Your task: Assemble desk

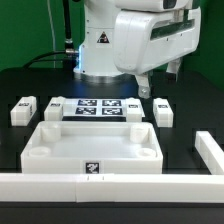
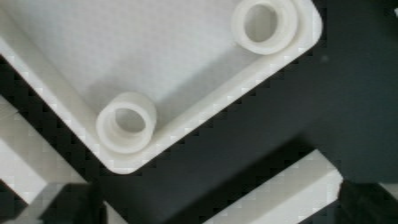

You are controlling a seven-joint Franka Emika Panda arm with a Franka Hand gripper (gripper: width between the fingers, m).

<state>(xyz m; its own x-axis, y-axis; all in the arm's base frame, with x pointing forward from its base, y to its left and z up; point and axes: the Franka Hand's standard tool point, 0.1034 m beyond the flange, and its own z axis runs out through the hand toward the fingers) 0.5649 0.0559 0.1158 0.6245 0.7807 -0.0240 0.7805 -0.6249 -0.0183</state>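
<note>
Slab (image 1: 60, 166) lies rim-up, legs (image 1: 23, 111) outside it on the table (image 1: 195, 112); claw (image 1: 159, 77) is open.

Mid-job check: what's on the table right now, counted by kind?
Desk slab: 1
Legs: 4
Marker board: 1
Border rails: 3
Total: 9

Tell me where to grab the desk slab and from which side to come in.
Grip the desk slab by its raised rim, coming straight down to straddle the wall. It lies flat, open side up, so that thin upright wall is probably the only pinchable part; stay between the round corner sockets.
</note>
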